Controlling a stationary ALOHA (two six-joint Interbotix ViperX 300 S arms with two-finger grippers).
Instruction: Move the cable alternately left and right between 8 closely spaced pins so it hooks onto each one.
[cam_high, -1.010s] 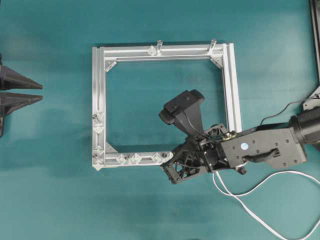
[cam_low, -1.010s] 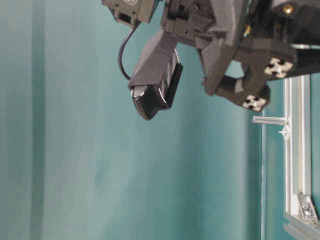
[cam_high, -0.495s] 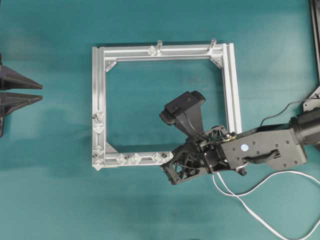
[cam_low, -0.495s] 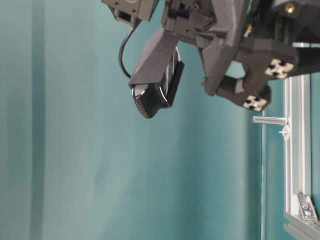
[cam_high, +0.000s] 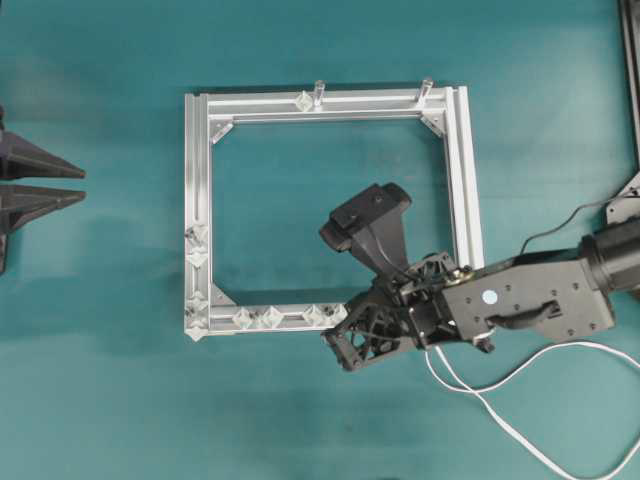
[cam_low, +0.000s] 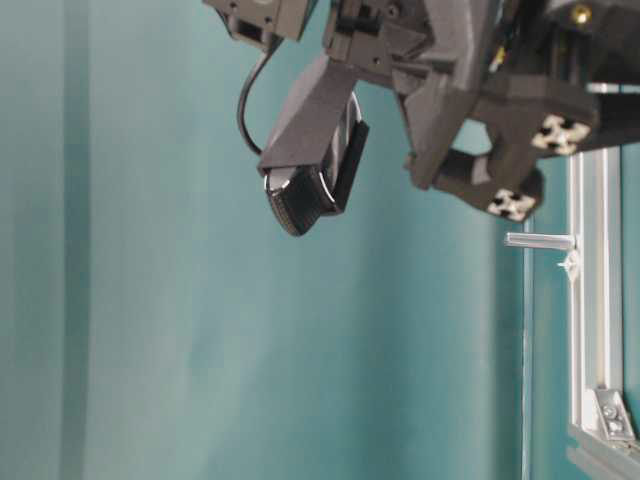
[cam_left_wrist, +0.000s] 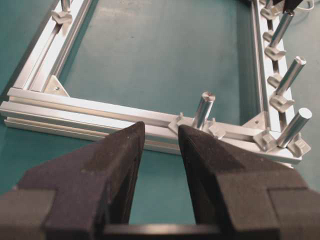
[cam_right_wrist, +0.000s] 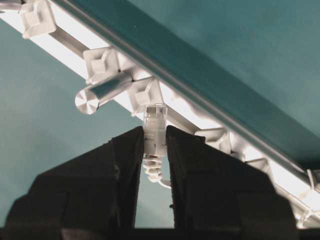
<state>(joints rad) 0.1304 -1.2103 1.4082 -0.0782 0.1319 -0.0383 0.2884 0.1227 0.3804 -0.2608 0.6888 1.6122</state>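
In the right wrist view my right gripper (cam_right_wrist: 154, 131) is shut on the clear plug (cam_right_wrist: 154, 120) of the cable. The plug's tip is close to a diamond-shaped pin (cam_right_wrist: 147, 93) on the rail, and a second pin (cam_right_wrist: 102, 63) sits just beyond a round post (cam_right_wrist: 98, 94). Overhead, the right gripper (cam_high: 336, 342) hovers at the right end of the frame's near rail, beside the pins (cam_high: 316, 315). The white cable (cam_high: 470, 389) trails off behind the arm. My left gripper (cam_high: 82, 185) waits open at the far left; its fingers (cam_left_wrist: 125, 150) hold nothing.
The square aluminium frame (cam_high: 330, 103) lies mid-table. Further pins (cam_high: 197, 257) sit on its left rail, and two upright posts (cam_high: 319, 90) stand on the far rail. The left wrist view shows round posts (cam_left_wrist: 202, 111) rising between pin pairs. The right arm's camera (cam_high: 366, 213) overhangs the frame's inside.
The right gripper has shifted only very slightly, still holding the plug. The left arm has not moved.
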